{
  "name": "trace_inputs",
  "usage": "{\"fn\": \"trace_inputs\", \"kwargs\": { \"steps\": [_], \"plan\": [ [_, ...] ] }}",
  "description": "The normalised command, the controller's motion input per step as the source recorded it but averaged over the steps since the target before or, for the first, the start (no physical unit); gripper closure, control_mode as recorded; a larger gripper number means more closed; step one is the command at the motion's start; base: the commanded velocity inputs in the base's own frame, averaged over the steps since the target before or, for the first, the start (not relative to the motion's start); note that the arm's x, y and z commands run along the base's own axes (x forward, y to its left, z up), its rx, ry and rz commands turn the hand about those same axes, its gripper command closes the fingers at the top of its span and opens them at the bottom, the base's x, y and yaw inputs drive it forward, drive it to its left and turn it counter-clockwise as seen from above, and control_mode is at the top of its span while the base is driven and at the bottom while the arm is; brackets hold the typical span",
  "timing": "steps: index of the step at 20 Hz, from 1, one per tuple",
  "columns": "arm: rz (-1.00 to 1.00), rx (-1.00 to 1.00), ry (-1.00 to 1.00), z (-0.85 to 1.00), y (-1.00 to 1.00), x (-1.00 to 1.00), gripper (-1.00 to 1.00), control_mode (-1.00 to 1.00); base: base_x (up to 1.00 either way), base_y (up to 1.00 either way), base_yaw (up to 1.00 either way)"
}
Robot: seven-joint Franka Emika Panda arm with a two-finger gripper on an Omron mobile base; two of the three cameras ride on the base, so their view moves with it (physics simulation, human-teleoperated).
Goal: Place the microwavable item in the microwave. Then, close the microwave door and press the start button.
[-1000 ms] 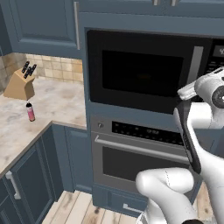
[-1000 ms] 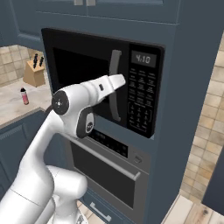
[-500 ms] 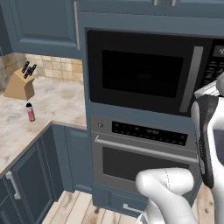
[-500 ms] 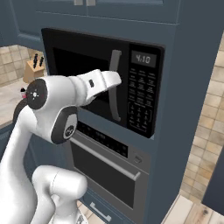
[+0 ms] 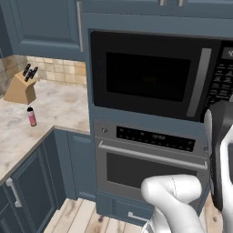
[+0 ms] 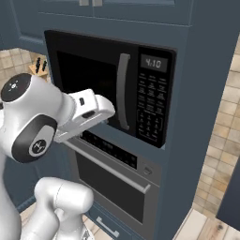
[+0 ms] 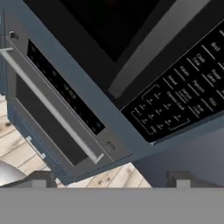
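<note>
The big black built-in microwave (image 6: 110, 89) is set in a tall dark blue cabinet wall (image 6: 201, 117), and its wide black door with the dark glass window (image 5: 145, 75) is shut flat against the front. One long grey handle strip (image 6: 122, 91) is seen on the door, and it stands straight up and down, next to the keypad panel of small pale buttons (image 6: 150, 110). On the little display (image 6: 152, 62) above the buttons the pale numbers "4:10" can be read. Some of the words on the buttons can be read in the hand view. Right under the microwave one grey oven with a long silver bar handle (image 5: 152, 157) is seen, and its bar lies flat from side to side. On the pale stone counter (image 5: 50, 113) to the left, one tan wooden knife block (image 5: 20, 88) and one small pink bottle with a black cap (image 5: 31, 116) are standing, a little apart. The small green cup cannot be made out behind the dark glass. In the hand view the robot's two-finger gripper (image 7: 111, 178) is spread wide open with nothing held between its two dark tips, and it is pointed at the lower corner of the keypad.
</note>
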Motion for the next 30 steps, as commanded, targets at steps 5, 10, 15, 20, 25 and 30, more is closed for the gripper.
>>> {"fn": "trace_inputs", "kwargs": {
  "steps": [5, 10, 15, 20, 25, 30],
  "plan": [
    [0.0, -0.21, 0.17, -0.83, 0.62, 0.01, -1.0, -1.0, 0.0, 0.0, 0.0],
    [0.02, -0.02, 0.01, -0.21, -0.29, 0.24, -1.0, -1.0, 0.0, 0.0, 0.0],
    [0.09, 0.0, 0.0, -0.38, -0.36, 0.34, -1.0, -1.0, 0.0, 0.0, 0.0],
    [0.04, 0.0, 0.09, -0.28, 0.0, 0.61, -1.0, -1.0, 0.0, 0.0, 0.0],
    [0.0, 0.0, 0.02, -0.26, -0.23, 0.45, -1.0, -1.0, 0.0, 0.0, 0.0],
    [0.0, -0.03, 0.0, -0.25, -0.26, 0.35, -1.0, -1.0, 0.0, 0.0, 0.0]
  ]
}}
